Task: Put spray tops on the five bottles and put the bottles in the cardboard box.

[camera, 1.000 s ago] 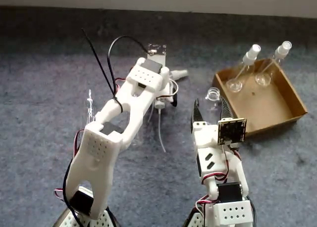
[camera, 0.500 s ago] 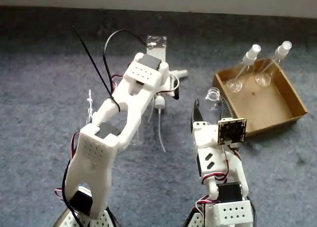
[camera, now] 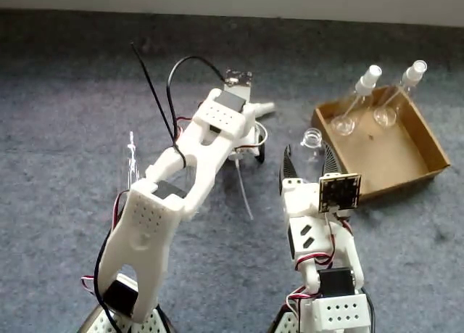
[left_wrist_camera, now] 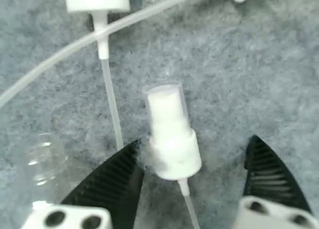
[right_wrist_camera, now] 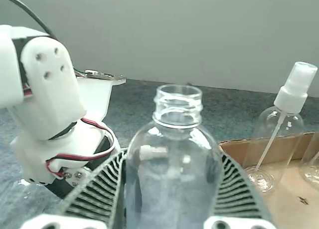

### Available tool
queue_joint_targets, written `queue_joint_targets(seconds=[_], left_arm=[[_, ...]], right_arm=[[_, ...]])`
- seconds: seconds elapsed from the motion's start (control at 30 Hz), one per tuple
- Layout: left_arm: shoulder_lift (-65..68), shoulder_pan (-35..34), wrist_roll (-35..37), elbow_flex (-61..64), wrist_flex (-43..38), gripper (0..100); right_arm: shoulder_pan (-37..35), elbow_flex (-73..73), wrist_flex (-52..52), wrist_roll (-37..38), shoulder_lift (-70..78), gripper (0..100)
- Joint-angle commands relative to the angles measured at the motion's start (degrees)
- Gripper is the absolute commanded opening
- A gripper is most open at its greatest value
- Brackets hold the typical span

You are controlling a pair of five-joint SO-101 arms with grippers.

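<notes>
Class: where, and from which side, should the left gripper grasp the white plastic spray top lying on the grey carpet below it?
Probably its wide round collar, from straight above: the white plastic spray top lies on its side within the open left gripper, and its thin dip tube would likely bend.

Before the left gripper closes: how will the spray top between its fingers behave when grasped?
The spray top looks small, light and round, so it may roll or twist under the squeeze. Its thin tube will likely flex.
</notes>
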Motion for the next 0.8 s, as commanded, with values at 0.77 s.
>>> queue_joint_targets(seconds=[0.77], left_arm=[[-4.4, 0.9, 0.3, -15.1, 10.3, 1]], right_arm=[[-0.1, 7.7, -2.0, -0.5, -0.9, 12.8]])
